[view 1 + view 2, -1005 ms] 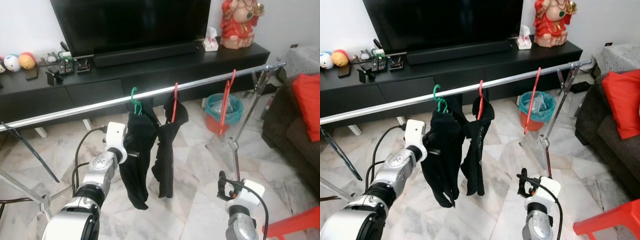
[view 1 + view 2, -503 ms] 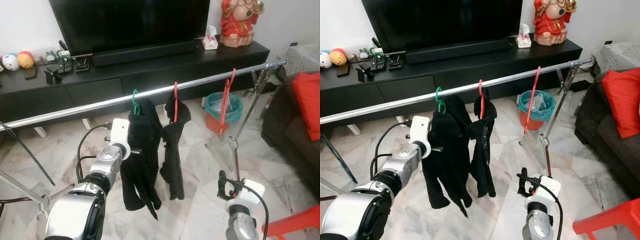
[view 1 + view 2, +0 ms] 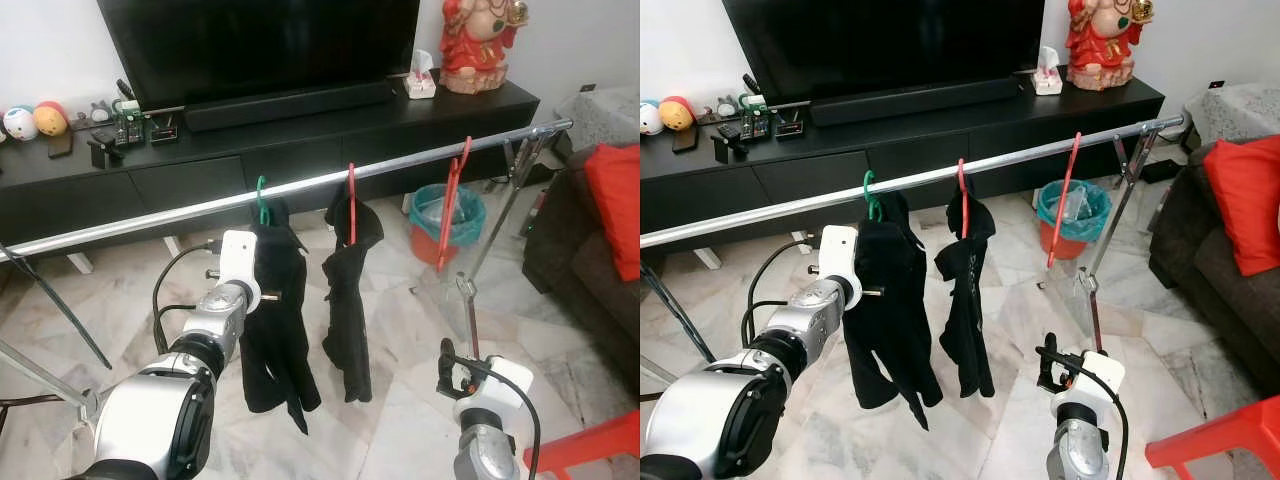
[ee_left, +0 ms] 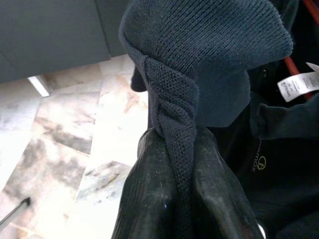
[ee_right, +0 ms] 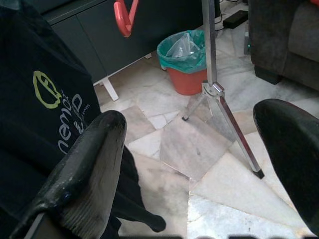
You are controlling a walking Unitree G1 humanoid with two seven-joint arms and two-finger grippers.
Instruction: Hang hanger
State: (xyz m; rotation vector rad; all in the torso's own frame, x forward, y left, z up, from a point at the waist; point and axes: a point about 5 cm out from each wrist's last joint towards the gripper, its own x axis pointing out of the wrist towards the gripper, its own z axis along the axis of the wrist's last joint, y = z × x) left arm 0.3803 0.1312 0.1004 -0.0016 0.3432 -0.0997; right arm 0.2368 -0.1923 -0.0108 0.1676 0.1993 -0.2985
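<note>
Hangers (image 3: 262,201) on rail (image 3: 180,214), before cabinet (image 3: 300,140).

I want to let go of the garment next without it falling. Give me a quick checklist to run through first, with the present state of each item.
1. Green hanger hooked over the rail: ok.
2. Black garment hanging from that hanger: ok.
3. Left claw shut on a fold of the garment: ok, release is due.
4. Garment apart from the next one on the red hanger: ok.
5. Right claw open, holding nothing: ok.
6. Hook seated fully on the rail: cannot tell.
</note>
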